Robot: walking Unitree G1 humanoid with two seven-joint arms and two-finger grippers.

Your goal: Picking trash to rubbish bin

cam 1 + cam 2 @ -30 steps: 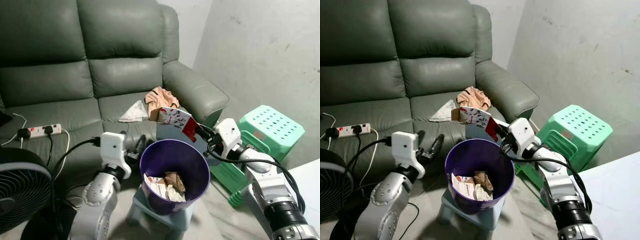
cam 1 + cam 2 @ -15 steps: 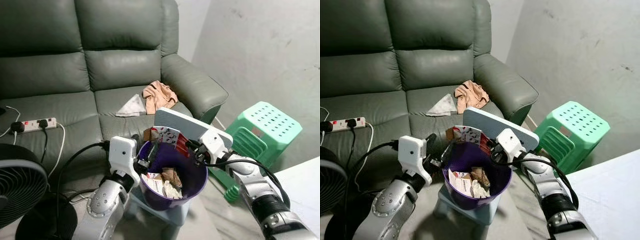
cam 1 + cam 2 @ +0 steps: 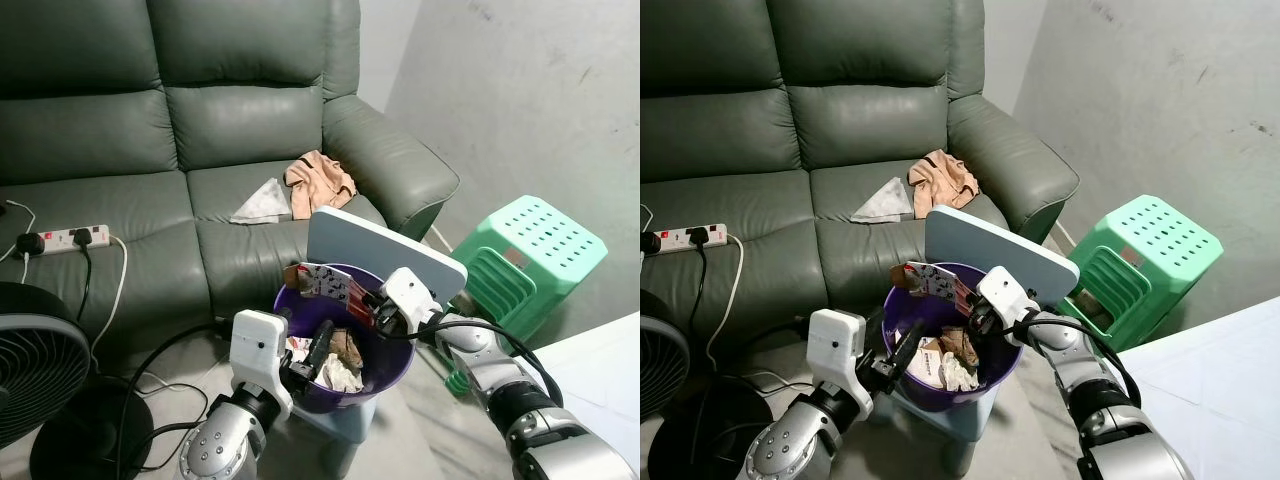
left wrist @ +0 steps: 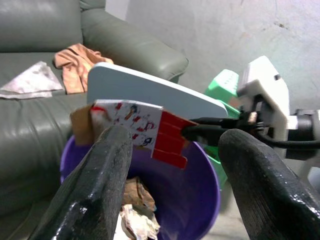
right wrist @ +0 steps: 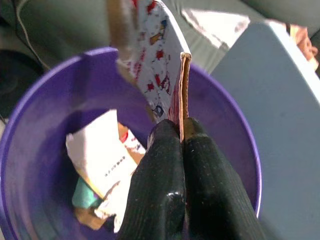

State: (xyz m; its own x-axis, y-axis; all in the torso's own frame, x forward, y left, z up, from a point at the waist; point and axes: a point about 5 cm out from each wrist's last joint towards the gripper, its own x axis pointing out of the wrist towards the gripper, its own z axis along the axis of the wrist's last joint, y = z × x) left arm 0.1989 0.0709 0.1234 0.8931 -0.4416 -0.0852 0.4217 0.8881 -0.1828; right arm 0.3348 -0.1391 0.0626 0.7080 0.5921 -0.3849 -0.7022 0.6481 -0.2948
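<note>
Right end effector (image 3: 970,315) lowered since earlier frame, clamped on flattened carton (image 3: 325,283), now over purple bin (image 3: 400,368) mouth. Left end effector (image 3: 312,358) apart, empty, at bin's near rim. Risk: carton wide, may catch rim, tip out onto floor.

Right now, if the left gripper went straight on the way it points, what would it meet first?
Probably the flattened printed carton that the right gripper holds above the purple bin. The open left gripper points at it across the bin's mouth, though depth is unclear.
</note>
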